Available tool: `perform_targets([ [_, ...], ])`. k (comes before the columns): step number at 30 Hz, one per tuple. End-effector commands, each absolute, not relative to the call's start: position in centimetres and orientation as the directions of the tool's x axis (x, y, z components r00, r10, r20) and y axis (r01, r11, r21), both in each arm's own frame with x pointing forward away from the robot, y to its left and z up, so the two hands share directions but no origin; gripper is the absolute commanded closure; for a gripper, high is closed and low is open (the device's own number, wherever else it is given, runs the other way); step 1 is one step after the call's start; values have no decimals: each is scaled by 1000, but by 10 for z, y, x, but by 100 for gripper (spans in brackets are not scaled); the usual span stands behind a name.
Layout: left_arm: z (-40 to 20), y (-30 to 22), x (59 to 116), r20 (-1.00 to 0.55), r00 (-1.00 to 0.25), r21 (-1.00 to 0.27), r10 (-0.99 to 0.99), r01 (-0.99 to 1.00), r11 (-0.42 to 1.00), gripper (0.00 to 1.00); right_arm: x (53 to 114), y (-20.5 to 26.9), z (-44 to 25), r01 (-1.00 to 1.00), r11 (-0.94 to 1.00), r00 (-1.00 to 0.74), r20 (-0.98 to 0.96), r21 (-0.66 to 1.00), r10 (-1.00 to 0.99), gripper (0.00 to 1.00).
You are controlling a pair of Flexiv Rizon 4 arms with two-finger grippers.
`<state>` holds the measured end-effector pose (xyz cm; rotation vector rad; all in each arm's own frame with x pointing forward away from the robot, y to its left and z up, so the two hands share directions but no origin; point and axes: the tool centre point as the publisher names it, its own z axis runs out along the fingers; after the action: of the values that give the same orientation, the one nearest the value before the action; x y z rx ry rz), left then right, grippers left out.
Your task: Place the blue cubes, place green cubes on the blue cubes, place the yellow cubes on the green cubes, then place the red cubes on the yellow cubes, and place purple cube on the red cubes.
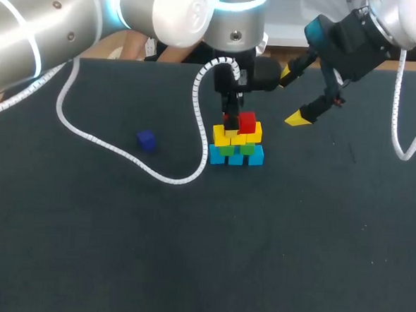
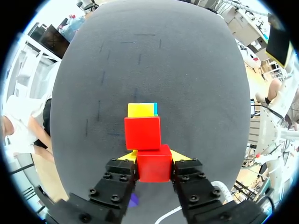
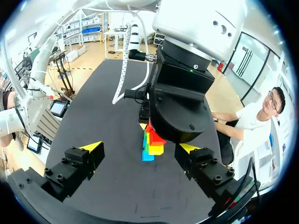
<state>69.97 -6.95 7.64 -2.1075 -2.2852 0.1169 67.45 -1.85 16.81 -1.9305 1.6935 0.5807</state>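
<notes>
A cube pile stands mid-table: blue cubes (image 1: 236, 156) at the bottom, green cubes (image 1: 246, 148) on them, yellow cubes (image 1: 222, 136) above, and one red cube (image 1: 247, 122) on top at the right. My left gripper (image 1: 230, 119) comes down from behind onto the pile's top left. In the left wrist view this gripper (image 2: 154, 156) is shut on a second red cube (image 2: 153, 164), right beside the first red cube (image 2: 142, 133). The purple cube (image 1: 146, 140) lies alone to the left. My right gripper (image 1: 294, 95) hangs open and empty behind and right of the pile (image 3: 150, 145).
The left arm's white coiled cable (image 1: 123, 154) loops over the table between the purple cube and the pile, then rises to the wrist. The left arm's wrist body (image 3: 180, 100) fills the space just ahead of the right gripper.
</notes>
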Motion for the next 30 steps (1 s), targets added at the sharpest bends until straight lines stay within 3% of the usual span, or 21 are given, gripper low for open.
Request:
perform_targets([
  [1, 76, -72, 704, -23, -76, -85, 997, 994, 74, 90, 674, -18, 169, -991, -99, 134, -617, -92, -776, 0],
  [2, 76, -72, 704, -22, -76, -86, 997, 994, 74, 85, 674, -18, 169, -991, -99, 134, -617, -92, -776, 0],
  [4, 76, -72, 704, -22, -78, -87, 997, 993, 76, 51, 674, -18, 169, -991, -99, 134, -617, -92, -776, 0],
  [6, 76, -71, 704, -20, -81, -86, 997, 993, 79, 36, 674, -18, 169, -991, -99, 134, -617, -92, -776, 0],
  [9, 75, -71, 703, -21, -88, -89, 996, 992, 86, 2, 674, -18, 169, -991, -99, 134, -617, -92, -776, 0],
  [30, 88, -53, 700, -58, -168, -24, 984, 986, 167, 0, 674, -18, 169, -991, -99, 134, -617, -92, -776, 0],
])
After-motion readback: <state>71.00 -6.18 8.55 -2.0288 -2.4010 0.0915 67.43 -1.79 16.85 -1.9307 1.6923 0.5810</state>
